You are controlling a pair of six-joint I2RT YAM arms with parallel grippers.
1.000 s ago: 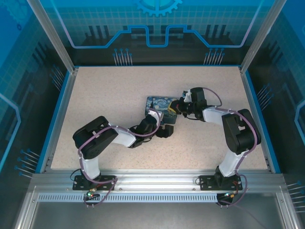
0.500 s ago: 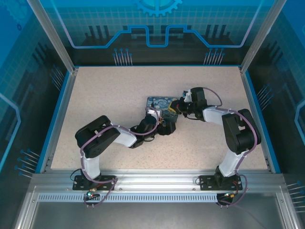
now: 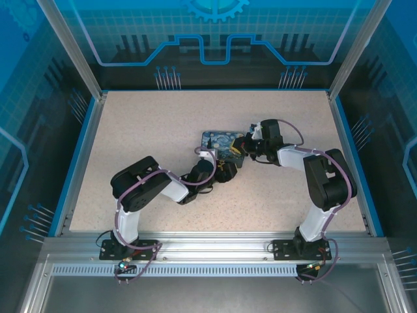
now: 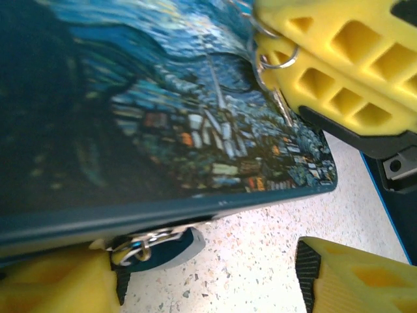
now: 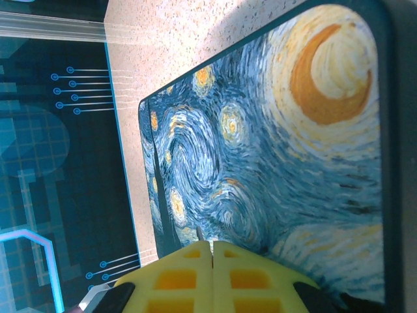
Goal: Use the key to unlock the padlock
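The key [image 4: 281, 107], a thin grey blade on small rings, hangs in the upper right of the left wrist view. It is pinched in the clenched right fingers [image 4: 339, 59], over the Starry Night box [image 4: 163, 117]. What seems to be the padlock [image 4: 146, 244] glints under the box's lower edge at lower left, just beside one of the left fingers [image 4: 52, 287], which are spread apart over the table [image 4: 260, 257].

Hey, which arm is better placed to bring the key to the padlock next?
Right. The right gripper is shut with the key dangling from it over the box; the left gripper is open beside the padlock at the box's edge.
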